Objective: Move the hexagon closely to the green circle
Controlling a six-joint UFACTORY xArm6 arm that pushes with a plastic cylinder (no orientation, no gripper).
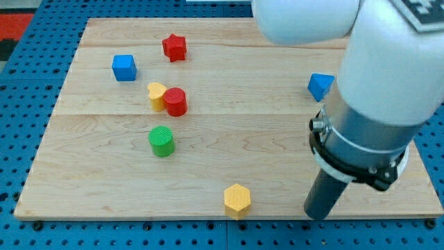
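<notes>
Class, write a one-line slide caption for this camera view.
My tip rests right of the yellow hexagon, which sits below-right of the green circle.

- A pale wooden bench (pixel 277 139) of jointed planks fills most of the frame.
- Blue perforated pegboard (pixel 21 125) borders it on all sides.
- A red patch (pixel 17 24) shows at upper left.
- Light is even and bright.

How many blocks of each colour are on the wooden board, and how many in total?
Red: 2, the red star and the red cylinder.
Blue: 2, the blue cube and the blue block, shape unclear.
Yellow: 2, the yellow heart and the yellow hexagon.
Green: 1, the green circle.
Total: 7.
</notes>
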